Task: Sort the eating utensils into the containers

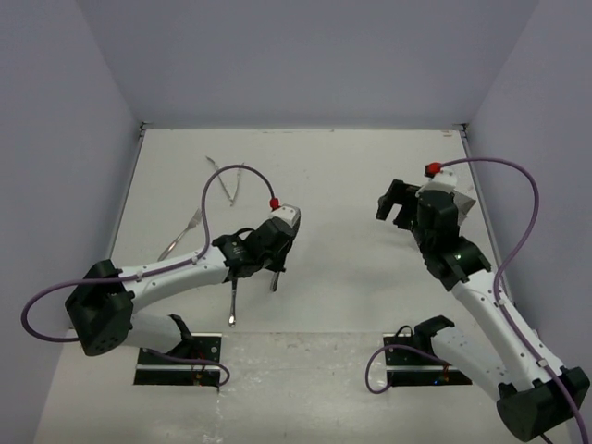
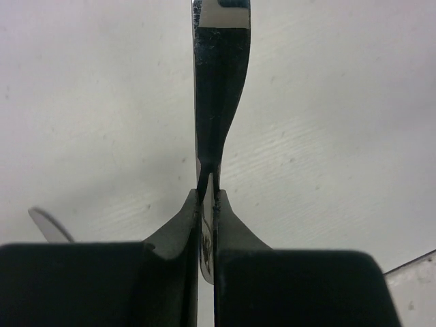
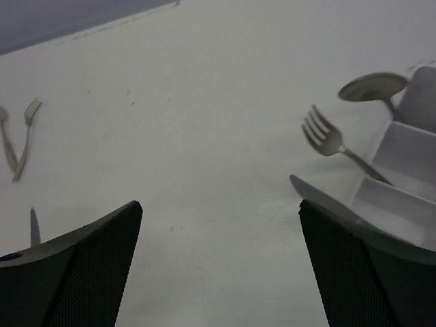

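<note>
My left gripper is shut on a slim silver utensil, which sticks out past the fingertips above the table; I cannot tell its type. It seems to show below the gripper in the top view. My right gripper is open and empty above bare table. A pale white container with compartments lies to its right, with a spoon, a fork and a knife sticking out. The right arm mostly hides the container in the top view.
Two loose utensils lie crossed at the far left, seen as a spoon and a fork in the right wrist view. Another utensil lies by the left arm. Grey walls close in the table on three sides.
</note>
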Robot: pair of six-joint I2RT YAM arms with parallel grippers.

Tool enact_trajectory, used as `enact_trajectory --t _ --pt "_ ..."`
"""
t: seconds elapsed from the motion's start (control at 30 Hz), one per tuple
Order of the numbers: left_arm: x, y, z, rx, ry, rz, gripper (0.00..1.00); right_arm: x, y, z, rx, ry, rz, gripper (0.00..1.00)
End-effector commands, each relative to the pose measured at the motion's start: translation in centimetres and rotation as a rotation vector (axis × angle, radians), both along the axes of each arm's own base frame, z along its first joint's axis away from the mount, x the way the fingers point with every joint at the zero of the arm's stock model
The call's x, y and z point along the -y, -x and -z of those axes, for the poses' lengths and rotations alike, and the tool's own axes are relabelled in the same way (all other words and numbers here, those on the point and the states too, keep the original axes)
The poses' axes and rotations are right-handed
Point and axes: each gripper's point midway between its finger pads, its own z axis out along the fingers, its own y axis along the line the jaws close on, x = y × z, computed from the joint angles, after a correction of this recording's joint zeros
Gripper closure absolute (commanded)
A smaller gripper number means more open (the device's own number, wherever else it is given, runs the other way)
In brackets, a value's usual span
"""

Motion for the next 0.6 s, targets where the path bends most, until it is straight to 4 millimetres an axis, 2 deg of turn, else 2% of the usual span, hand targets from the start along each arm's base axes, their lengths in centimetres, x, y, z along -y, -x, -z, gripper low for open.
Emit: enact_trajectory --t 0.0,0.03,0.07,0.13,0.17,0.27,0.4,0.57 --pt "3.8 -4.0 -6.6 0.231 0.156 0.04 1.0 -5.7 1.6 2.4 -0.062 -0.147 -0.29 0.01" --pt "4.4 -4.4 -7.3 0.256 0.178 0.049 1.0 -6.8 1.5 1.8 -0.026 -0.184 -0.344 0.01" --pt "4.9 -4.8 -8.2 0.274 0.193 0.056 1.0 -7.8 2.1 2.6 -0.045 -0.226 -0.385 0.01" --pt "5.8 -5.6 -9.3 0.314 0.217 0.066 1.0 -9.5 2.6 2.1 -0.017 -0.301 -0.466 0.01" --pt "6.2 -5.9 -9.9 0.33 0.232 0.068 1.0 -10.0 3.0 3.0 -0.038 -0.338 -0.48 0.01" --pt "7.6 -6.7 -11.0 0.354 0.266 0.079 1.0 -12.0 3.8 2.2 0.005 -0.434 -0.573 0.01" --pt "9.2 -6.7 -11.9 0.359 0.319 0.12 1.0 -13.2 3.4 2.5 0.005 -0.501 -0.583 0.03" --pt "10.0 -6.8 -12.1 0.353 0.339 0.14 1.0 -14.5 2.0 1.9 0.008 -0.581 -0.579 0.03"
